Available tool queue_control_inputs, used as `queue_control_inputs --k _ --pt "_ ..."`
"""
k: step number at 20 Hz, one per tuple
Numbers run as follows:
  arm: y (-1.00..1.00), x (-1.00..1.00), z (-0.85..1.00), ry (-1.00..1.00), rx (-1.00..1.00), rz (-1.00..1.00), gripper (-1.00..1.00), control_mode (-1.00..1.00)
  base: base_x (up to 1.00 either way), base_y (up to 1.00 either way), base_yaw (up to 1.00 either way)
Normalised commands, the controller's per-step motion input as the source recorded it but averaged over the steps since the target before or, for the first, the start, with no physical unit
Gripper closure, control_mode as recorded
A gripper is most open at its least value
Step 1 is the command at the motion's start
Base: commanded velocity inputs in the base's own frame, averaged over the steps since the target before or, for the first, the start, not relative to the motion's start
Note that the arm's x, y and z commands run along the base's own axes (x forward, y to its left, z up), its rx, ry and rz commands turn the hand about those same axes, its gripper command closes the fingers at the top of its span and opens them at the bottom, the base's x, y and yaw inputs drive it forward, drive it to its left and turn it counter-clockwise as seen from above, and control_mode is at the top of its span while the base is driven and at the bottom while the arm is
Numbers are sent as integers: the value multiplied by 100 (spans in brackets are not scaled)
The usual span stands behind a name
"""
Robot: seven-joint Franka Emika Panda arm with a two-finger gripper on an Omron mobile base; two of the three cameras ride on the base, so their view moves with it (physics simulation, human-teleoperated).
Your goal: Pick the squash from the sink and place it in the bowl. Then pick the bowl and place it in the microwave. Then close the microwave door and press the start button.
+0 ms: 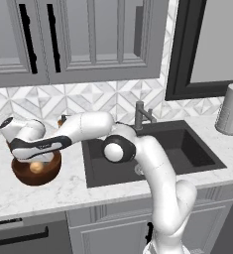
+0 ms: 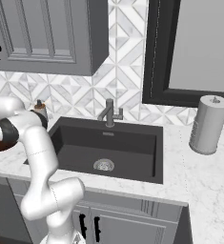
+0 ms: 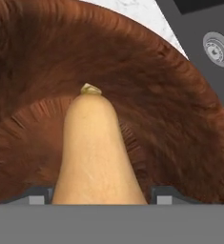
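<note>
The squash (image 3: pixel 96 152) lies inside the bowl (image 3: pixel 180 119), its pale neck and small stem tip pointing up the hand view, its wider part between the two finger tips. The tips (image 3: pixel 37 196) stand wide on either side of it — whether they press on it or just flank it I cannot tell. From the left base view, a tan patch of squash (image 1: pixel 36 167) shows in the bowl (image 1: pixel 41 176), with the gripper (image 1: pixel 36 159) low over the rim. The bowl rests on the marble counter (image 1: pixel 53 191), just left of the sink (image 1: pixel 187 149) — the dark basin with its drain (image 2: pixel 104 165) and grey faucet (image 2: pixel 109 112). A paper towel roll (image 2: pixel 208 125) stands upright on the counter right of the sink.
</note>
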Motion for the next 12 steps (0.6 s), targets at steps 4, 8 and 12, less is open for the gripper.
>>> queue_control_inputs --k 4,8,12 --pt "-3 14 -24 4 0 0 -100 -100 0 0 0" --pt "-26 0 -6 0 4 0 -100 -100 0 0 0" --pt "-31 -4 8 0 9 0 -100 -100 0 0 0"
